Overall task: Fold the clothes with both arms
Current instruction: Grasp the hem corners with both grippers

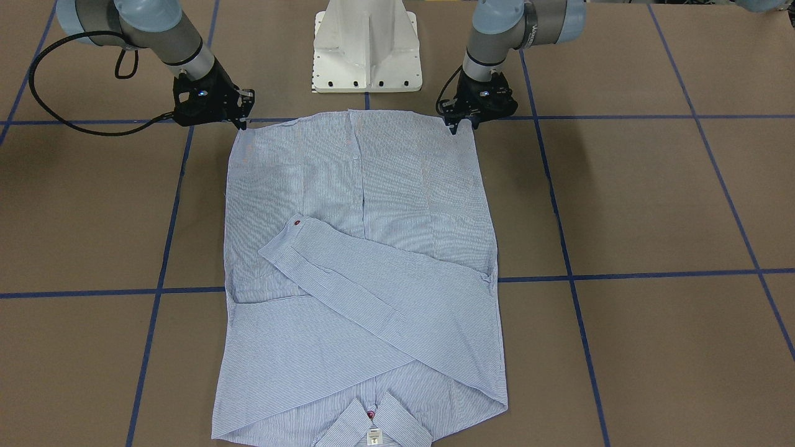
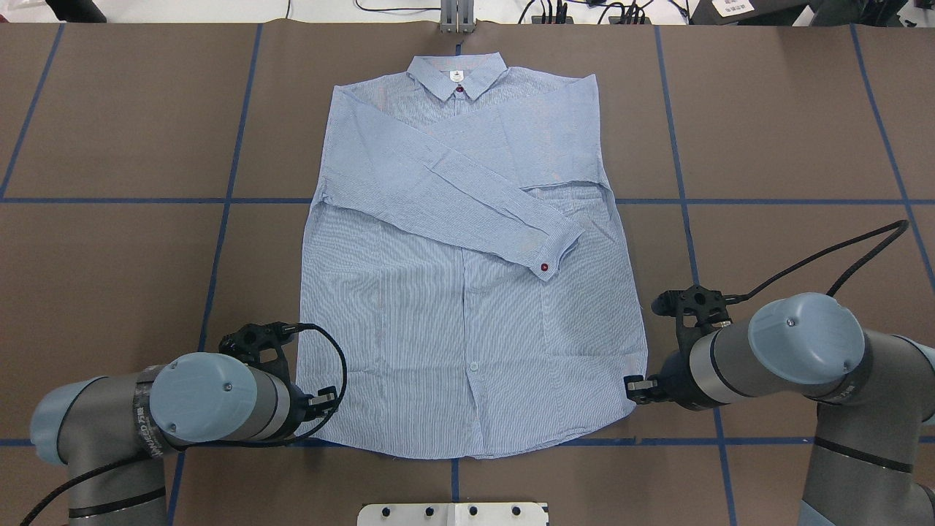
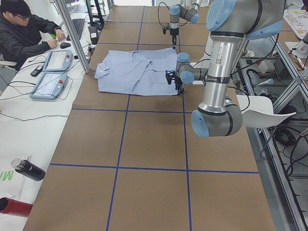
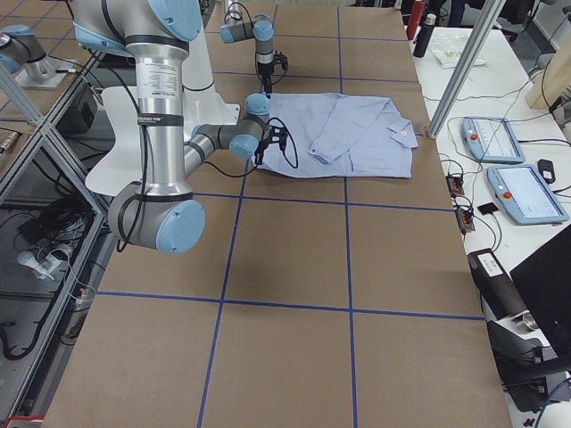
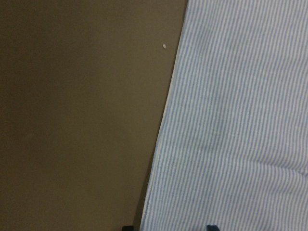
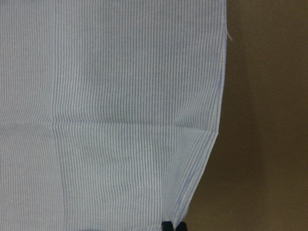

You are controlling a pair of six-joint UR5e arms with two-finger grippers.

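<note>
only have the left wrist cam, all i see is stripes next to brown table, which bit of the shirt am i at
observer: The left gripper is at one bottom hem corner of the shirt, at the end nearest the white base. The collar lies at the far end.
operator: ok and wheres the right gripper
observer: The right gripper is at the opposite hem corner, roughly level with the left one, so each arm has one bottom corner.
</note>
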